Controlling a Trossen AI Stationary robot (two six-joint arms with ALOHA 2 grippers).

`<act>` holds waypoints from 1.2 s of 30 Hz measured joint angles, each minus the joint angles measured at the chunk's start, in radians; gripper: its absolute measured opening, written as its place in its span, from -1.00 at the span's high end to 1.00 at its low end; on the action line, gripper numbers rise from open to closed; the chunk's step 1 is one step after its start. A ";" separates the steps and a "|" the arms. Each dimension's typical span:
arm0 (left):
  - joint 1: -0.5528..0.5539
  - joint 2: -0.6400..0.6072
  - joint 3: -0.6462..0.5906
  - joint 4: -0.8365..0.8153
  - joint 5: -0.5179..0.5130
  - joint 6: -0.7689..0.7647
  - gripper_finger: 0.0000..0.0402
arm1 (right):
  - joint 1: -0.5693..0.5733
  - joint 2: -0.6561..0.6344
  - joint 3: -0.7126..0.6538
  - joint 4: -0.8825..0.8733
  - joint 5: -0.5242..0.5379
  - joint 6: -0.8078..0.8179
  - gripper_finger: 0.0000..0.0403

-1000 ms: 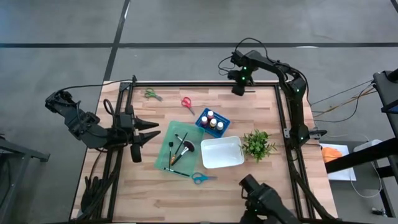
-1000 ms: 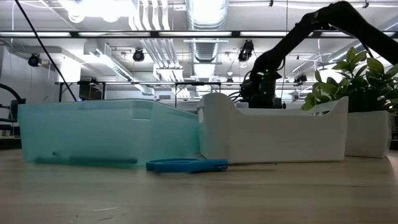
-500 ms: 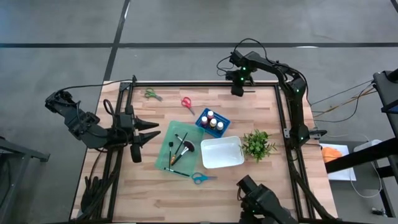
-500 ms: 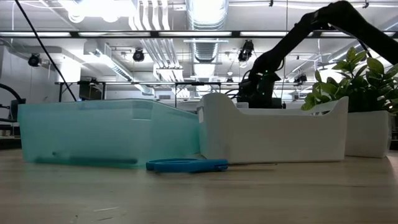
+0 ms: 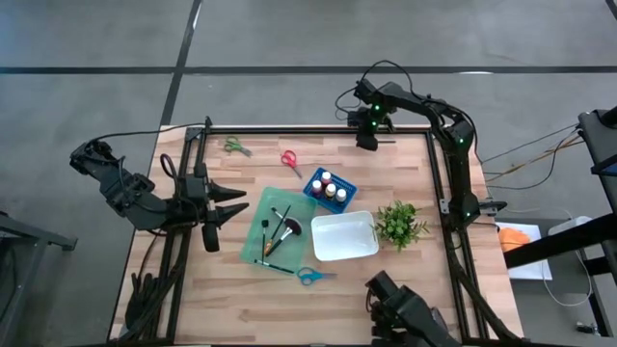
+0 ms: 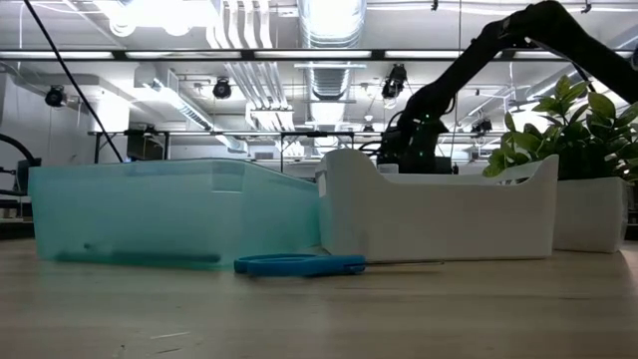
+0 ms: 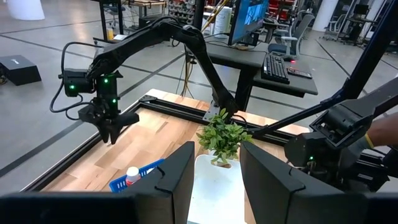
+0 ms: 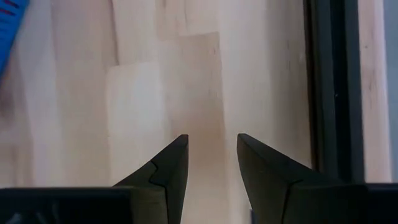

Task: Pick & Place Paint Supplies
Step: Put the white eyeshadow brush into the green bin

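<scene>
High view: wood table (image 5: 241,289) on grey floor; right pincer (image 5: 367,143) apart at far edge, left pincer (image 5: 231,202) apart, both empty.

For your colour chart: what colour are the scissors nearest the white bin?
Blue scissors, clearest in the high view.

Paint supplies, mid-counter
Brushes (image 5: 278,231) lie in teal tray; bottles (image 5: 330,187) upright in blue basket; green (image 5: 234,146), red (image 5: 290,161), blue scissors (image 5: 311,276) flat.
</scene>
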 joint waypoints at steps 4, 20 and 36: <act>0.000 0.000 0.000 0.000 0.000 0.000 0.32 | 0.000 0.000 -0.026 0.025 0.045 -0.028 0.32; 0.000 0.000 0.000 0.000 0.000 -0.003 0.31 | -0.003 0.004 -0.064 0.140 0.116 -0.051 0.32; 0.011 0.000 0.000 0.000 -0.004 -0.004 0.31 | -0.002 0.000 -0.141 0.224 0.189 -0.032 0.52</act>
